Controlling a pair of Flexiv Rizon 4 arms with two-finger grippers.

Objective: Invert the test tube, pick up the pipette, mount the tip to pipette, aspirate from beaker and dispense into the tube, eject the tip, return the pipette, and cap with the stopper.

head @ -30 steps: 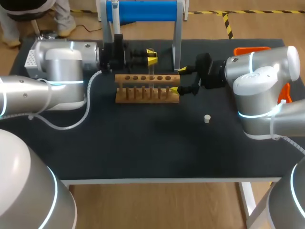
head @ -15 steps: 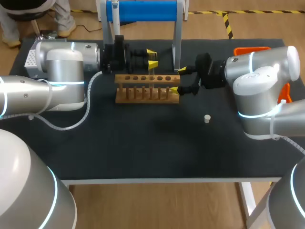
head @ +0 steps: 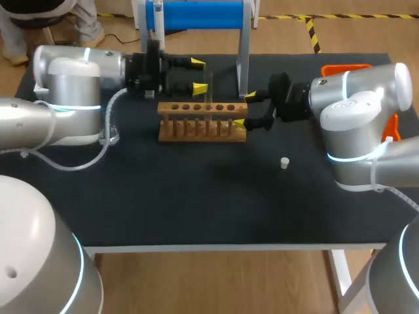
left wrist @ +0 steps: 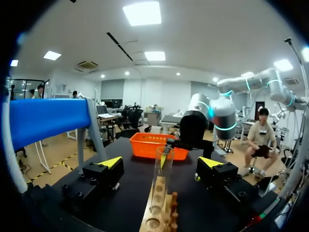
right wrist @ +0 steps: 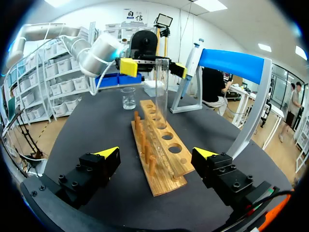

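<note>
1. The clear test tube (right wrist: 161, 92) is barely visible from the head view against the black tabletop (head: 196, 209). Both wrist views show it standing upright, its foot at the holed top bar of the wooden rack (head: 203, 121); how deep it sits cannot be told.
2. The pipette (right wrist: 193, 54) hangs on the blue stand, partly hidden by it.
3. The left gripper (head: 198, 75) is level with the tube's top. Its fingers are spread wide, one on each side of the tube, with a gap on both sides (no contact that shows).
4. The right gripper (head: 245, 110) is at the rack's other end, fingers apart with the end of the rack between them. Whether they touch the wood is unclear.
5. The rack is pale wood with a row of round holes and a row of pegs.
6. A small white stopper (head: 285, 163) stands alone on the tabletop, near the right arm.
7. A glass beaker (right wrist: 128, 98) sits beyond the rack's far end.
</note>
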